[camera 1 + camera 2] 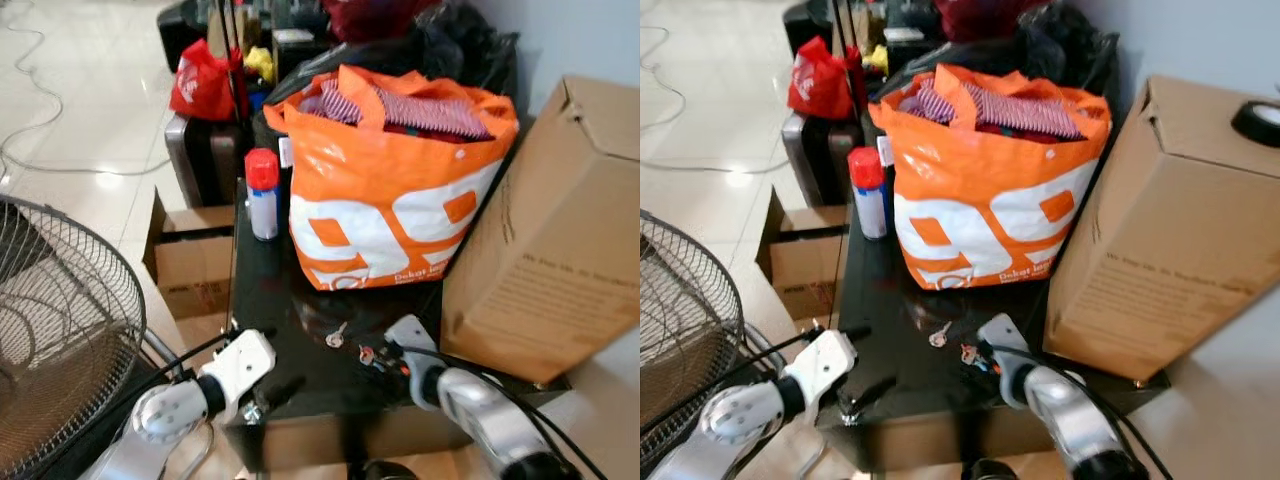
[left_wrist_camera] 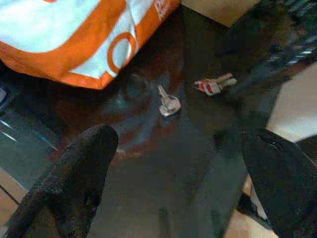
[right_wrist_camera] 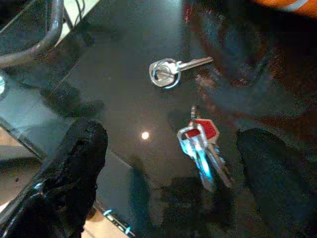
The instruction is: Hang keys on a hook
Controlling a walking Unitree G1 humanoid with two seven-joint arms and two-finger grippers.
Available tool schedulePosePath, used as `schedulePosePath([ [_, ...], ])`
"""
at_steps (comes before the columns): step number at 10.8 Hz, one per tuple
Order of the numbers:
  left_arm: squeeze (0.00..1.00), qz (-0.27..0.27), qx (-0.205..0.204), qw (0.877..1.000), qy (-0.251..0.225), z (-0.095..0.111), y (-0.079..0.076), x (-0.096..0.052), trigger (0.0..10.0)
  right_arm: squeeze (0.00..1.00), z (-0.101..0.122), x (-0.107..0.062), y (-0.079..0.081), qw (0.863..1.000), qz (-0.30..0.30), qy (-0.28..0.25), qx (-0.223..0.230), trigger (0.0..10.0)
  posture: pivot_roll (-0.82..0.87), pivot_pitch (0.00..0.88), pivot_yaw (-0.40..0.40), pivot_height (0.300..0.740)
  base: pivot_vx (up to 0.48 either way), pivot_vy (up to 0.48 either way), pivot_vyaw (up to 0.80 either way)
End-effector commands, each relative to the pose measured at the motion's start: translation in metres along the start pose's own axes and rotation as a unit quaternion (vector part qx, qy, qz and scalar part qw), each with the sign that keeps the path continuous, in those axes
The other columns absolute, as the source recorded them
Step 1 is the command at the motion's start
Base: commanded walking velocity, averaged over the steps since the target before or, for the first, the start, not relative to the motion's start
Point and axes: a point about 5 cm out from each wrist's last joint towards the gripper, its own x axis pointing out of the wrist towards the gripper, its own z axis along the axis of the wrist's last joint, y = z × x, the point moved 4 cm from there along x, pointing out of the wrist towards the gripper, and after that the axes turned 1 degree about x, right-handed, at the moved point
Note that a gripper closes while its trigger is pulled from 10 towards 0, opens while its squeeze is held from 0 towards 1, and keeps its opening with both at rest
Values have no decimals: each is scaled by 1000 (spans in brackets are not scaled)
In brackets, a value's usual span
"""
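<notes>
nearest to us, at the front edge of the black table, our left gripper hangs low with its two fingers spread wide, holding nothing, and from its wrist we look between them at the glossy tabletop. our right gripper sits to the right of it, also just above the table, fingers held wide apart and empty. between those fingers lies a bunch of keys with a red tag, flat on the table and touched by neither finger. just beyond it, slightly to the left, a single silver key on a ring lies apart from the bunch. further back we see a big orange and white bag stuffed with striped cloth, standing on the table, and beside it on the left a white spray can with a red cap. a tall cardboard box leans at the right. a wire fan guard stands at the left, on the floor. to the left of the table are a smaller cardboard box, a dark suitcase and, farthest, a red bag on top of the suitcase.
</notes>
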Motion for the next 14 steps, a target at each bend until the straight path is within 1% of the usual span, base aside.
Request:
schedulePosePath([
  [1, 0, -9, 2, 1000, 2, 3, -3, -3, 10000, 0, -8, 3, -1, 1000, -6, 17, 14, 8392, -66, 108, -32, 740, 0, 0, 0],
  [2, 0, -11, 0, 1000, 3, 3, -5, -5, 10000, 0, -12, 5, 1, 1000, -5, 25, 18, 4941, -60, 114, -37, 740, 0, 0, 0],
  [3, 0, -14, -5, 1000, 3, 4, -6, -8, 10000, 0, -15, 10, 2, 999, -19, 30, 31, 3608, -49, 124, -46, 740, 0, 0, 0],
  [4, 0, -16, -8, 1000, 5, 3, -6, -12, 10000, 0, -12, 14, -4, 998, -46, 23, 47, 2000, -46, 128, -49, 740, 0, 0, 0],
  [5, 0, -17, -10, 1000, 7, 2, -7, -15, 10000, 0, -8, 16, -8, 997, -57, 17, 54, 1137, -45, 131, -51, 740, 0, 0, 0],
  [6, 0, -19, -11, 1000, 9, 2, -6, -16, 10000, 0, -3, 18, -12, 996, -62, 10, 58, 1647, -43, 130, -50, 740, 0, 0, 0],
  [7, 0, -20, -10, 1000, 10, 2, -5, -16, 10000, 0, 1, 19, -13, 996, -62, 6, 61, 1412, -45, 130, -48, 740, 0, 0, 0],
  [8, 0, -22, -10, 1000, 12, 1, -5, -16, 10000, 0, 2, 19, -14, 996, -64, 4, 61, 667, -45, 130, -47, 740, 0, 0, 0],
  [9, 0, -26, -10, 1000, 12, 0, -5, -16, 10000, 0, 4, 20, -16, 996, -65, 1, 64, 510, -44, 128, -43, 740, 0, 0, 0],
  [10, 0, -28, -11, 999, 13, -1, -6, -15, 10000, 0, 6, 20, -16, 996, -63, -2, 64, 39, -48, 126, -39, 740, 0, 0, 0],
  [11, 0, -30, -11, 999, 13, -2, -6, -14, 10000, 0, 7, 18, -16, 997, -56, -3, 56, 0, -49, 125, -37, 740, 0, 0, 0],
  [12, 0, -33, -10, 999, 12, -2, -7, -14, 10000, 0, 7, 15, -17, 998, -48, -1, 38, 3059, -56, 120, -30, 740, 0, 0, 0],
  [13, 0, -36, -8, 999, 12, -3, -6, -11, 10000, 0, 8, 9, -18, 999, -27, -7, 30, 3216, -60, 116, -26, 740, 0, 0, 0],
  [14, 0, -37, -8, 999, 13, -5, -7, -6, 10000, 0, 11, 6, -17, 1000, -10, -12, 24, 2627, -62, 115, -24, 740, 0, 0, 0],
])
